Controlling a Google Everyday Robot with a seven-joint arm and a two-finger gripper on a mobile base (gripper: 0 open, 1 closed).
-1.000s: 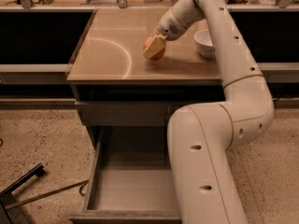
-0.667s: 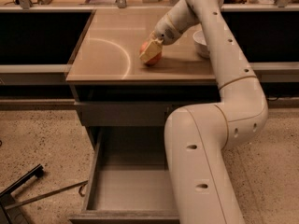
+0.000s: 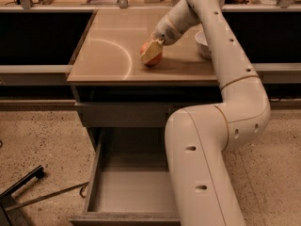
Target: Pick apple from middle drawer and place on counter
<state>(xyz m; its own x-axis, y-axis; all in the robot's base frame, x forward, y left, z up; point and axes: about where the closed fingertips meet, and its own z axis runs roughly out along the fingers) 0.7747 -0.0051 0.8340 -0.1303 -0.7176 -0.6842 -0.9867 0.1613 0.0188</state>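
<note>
The apple [image 3: 155,60] is small and red-orange and sits low at the counter [image 3: 103,36] surface, near its middle. My gripper [image 3: 151,53] reaches down from the white arm and is opening around the apple, with a pale finger [image 3: 150,52] covering most of its top. I cannot tell whether the apple touches the counter. The middle drawer [image 3: 131,192] stands pulled open below, and its visible grey floor is bare. My arm hides its right part.
A white bowl [image 3: 203,44] stands on the counter right of the gripper. A closed grey drawer front [image 3: 122,114] lies above the open drawer. A dark metal stand [image 3: 23,192] lies on the speckled floor at the left. Clutter lines the far ledge.
My gripper has moved slightly lower with the apple in it, and has begun to open. The drawer and bowl have not moved.
</note>
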